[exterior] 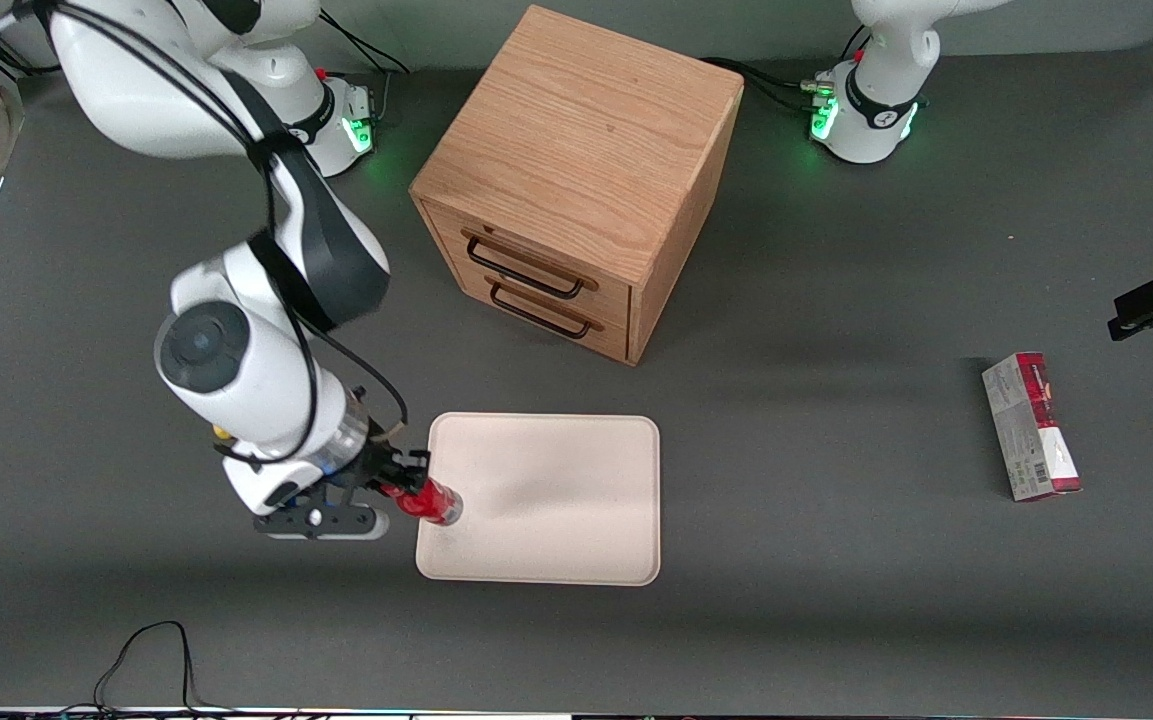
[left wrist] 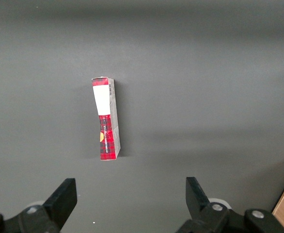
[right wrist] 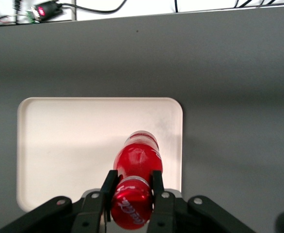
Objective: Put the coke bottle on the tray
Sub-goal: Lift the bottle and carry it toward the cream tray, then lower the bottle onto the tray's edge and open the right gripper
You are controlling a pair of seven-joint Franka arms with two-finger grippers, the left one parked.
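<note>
The coke bottle (exterior: pixel 428 501) is a slim red bottle with a red cap, held tilted over the edge of the cream tray (exterior: pixel 556 500) that lies toward the working arm's end. My right gripper (exterior: pixel 398 480) is shut on its neck, just below the cap. In the right wrist view the bottle (right wrist: pixel 136 162) hangs between the two black fingers (right wrist: pixel 109 188) of the gripper (right wrist: pixel 132 187), base down over the tray (right wrist: pixel 69 145), near the tray's edge. I cannot tell whether the base touches the tray.
A wooden two-drawer cabinet (exterior: pixel 576 180) stands farther from the front camera than the tray. A red-and-grey carton (exterior: pixel 1031 427) lies toward the parked arm's end and also shows in the left wrist view (left wrist: pixel 106 118). A black cable (exterior: pixel 141 660) lies by the table's front edge.
</note>
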